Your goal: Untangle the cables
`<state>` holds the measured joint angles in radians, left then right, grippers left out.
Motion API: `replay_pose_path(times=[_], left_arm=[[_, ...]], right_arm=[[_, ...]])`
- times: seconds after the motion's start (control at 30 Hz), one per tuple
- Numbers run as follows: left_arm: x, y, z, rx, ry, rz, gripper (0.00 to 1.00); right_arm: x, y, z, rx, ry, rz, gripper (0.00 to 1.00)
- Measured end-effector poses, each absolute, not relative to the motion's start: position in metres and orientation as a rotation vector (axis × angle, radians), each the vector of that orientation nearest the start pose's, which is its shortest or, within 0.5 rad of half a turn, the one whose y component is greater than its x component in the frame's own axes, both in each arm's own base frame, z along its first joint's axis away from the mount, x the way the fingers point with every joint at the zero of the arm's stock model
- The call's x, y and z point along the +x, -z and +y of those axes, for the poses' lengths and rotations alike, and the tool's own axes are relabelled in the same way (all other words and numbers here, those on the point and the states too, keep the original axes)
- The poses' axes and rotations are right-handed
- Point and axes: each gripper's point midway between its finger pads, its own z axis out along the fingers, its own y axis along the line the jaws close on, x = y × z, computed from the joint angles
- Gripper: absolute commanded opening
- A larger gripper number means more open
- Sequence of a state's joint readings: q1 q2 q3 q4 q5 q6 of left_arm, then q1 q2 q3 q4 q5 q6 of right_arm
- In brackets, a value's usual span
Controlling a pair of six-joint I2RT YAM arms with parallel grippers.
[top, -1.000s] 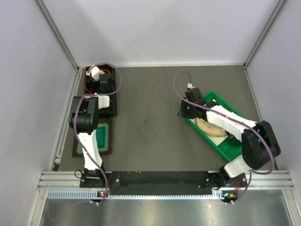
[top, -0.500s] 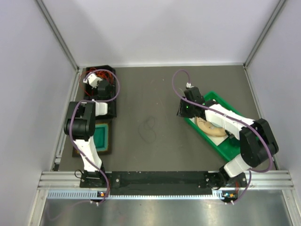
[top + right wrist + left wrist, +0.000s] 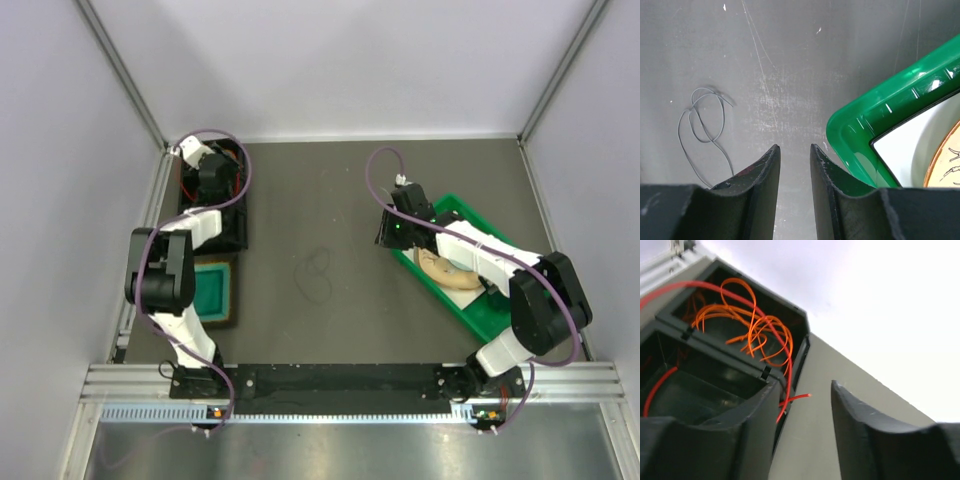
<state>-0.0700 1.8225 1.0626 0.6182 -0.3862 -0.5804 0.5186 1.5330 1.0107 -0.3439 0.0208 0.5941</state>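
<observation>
Orange cables (image 3: 757,327) over bin (image 3: 801,322) rim

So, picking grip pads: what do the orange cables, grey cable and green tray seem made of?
Orange cables: thin plastic-sheathed cord, smooth, holding springy loops. Grey cable: thin matte wire, likely plastic-coated. Green tray: hard glossy plastic; bright highlights along its rim.

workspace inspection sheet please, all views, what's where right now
surface: dark grey table, scuffed
job's things: orange cables tangled in black bin; thin dark cable looped on the table
clutter: green tray at right, teal tray at left
hands: left hand open by the bin; right hand open, empty, beside green tray
cables: purple hoses along both arms
surroundings: pale walls, metal frame rails along the edges
</observation>
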Motion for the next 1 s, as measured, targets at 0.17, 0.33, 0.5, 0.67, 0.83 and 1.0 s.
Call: replay_pose_path(times=[0.17, 0.33, 0.5, 0.67, 0.83, 1.0], left_arm=[[0.548, -0.218, 0.012, -0.68, 0.098, 1.583, 0.55], [0.579, -0.281, 0.03, -0.677, 0.025, 1.612, 0.59], [0.587, -0.27, 0.075, -0.733, -0.079, 1.714, 0.64], [0.584, -0.189, 0.122, -0.821, -0.162, 1.927, 0.64], [0.564, -0.125, 0.142, -0.883, -0.181, 2.105, 0.63], [0.562, -0.121, 0.147, -0.882, -0.147, 2.124, 0.59]], right_arm=[[0.327, -0.094, 0.209, 0.104, -0.463, 2.492, 0.31], [0.327, -0.095, 0.211, 0.101, -0.472, 2.491, 0.31], [0.327, -0.095, 0.212, 0.099, -0.479, 2.489, 0.31], [0.327, -0.095, 0.212, 0.097, -0.483, 2.49, 0.31], [0.328, -0.092, 0.214, 0.093, -0.486, 2.499, 0.31], [0.327, -0.087, 0.216, 0.089, -0.492, 2.516, 0.31]])
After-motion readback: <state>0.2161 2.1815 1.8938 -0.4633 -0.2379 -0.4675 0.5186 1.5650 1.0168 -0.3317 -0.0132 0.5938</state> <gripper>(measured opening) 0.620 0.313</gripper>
